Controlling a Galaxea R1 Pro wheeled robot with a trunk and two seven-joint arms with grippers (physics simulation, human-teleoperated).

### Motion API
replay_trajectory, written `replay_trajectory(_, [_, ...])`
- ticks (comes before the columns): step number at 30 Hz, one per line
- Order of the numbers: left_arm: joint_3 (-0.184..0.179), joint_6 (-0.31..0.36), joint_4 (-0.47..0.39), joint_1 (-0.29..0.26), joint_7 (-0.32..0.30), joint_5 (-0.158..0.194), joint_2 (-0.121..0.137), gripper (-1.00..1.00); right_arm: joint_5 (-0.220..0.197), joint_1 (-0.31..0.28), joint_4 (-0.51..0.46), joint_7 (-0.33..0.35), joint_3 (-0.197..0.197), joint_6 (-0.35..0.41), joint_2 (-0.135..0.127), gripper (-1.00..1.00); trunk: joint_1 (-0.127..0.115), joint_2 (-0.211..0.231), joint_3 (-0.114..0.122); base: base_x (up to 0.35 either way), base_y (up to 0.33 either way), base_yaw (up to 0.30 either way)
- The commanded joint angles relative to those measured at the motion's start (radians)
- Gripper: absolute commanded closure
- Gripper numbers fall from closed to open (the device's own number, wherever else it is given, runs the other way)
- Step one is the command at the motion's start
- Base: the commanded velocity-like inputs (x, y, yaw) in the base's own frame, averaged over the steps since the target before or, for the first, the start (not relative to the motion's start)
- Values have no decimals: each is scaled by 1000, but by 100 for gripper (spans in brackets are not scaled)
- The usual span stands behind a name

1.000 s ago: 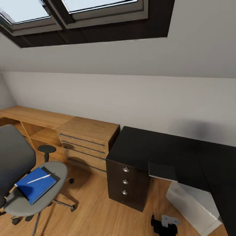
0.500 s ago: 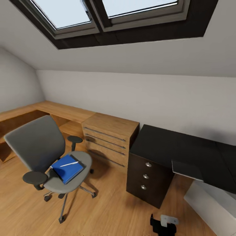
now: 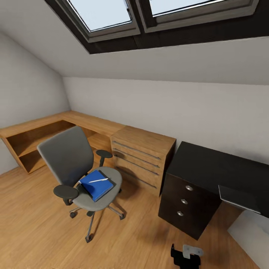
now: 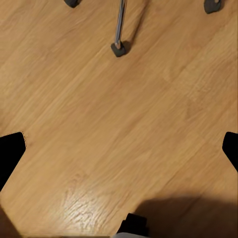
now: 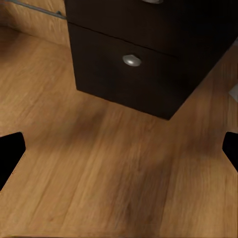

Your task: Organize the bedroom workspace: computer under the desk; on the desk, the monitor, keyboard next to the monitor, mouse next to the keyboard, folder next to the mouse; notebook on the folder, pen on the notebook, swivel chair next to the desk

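Robot's on approach, both sets of jaws spread wide, holding nothing. The folder (image 3: 96, 184) sits on the swivel chair (image 3: 80, 172) seat, pen (image 3: 98, 181) on top, chair well left of the worktop (image 3: 213, 164). I'd roll close first, then grab the pen separately.

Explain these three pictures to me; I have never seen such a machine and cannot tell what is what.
This is a simulated wheeled robot with two arms, each ending in a gripper. The big picture comes from its head camera: a grey swivel chair carries a blue folder with a white pen on top. Right of it stand a wooden drawer cabinet and the black desk. The other two come from cameras by the grippers, both aimed at the wooden floor: one shows a chair leg, the other a desk drawer. Both grippers are open and hold nothing.
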Motion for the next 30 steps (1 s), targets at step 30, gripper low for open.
replay_trajectory(30, [-1, -5, 3, -1, 5, 16, 3, -100, 123, 19, 3, -12, 5, -109, 24, -100, 0, -1, -29, 0, 1, 224])
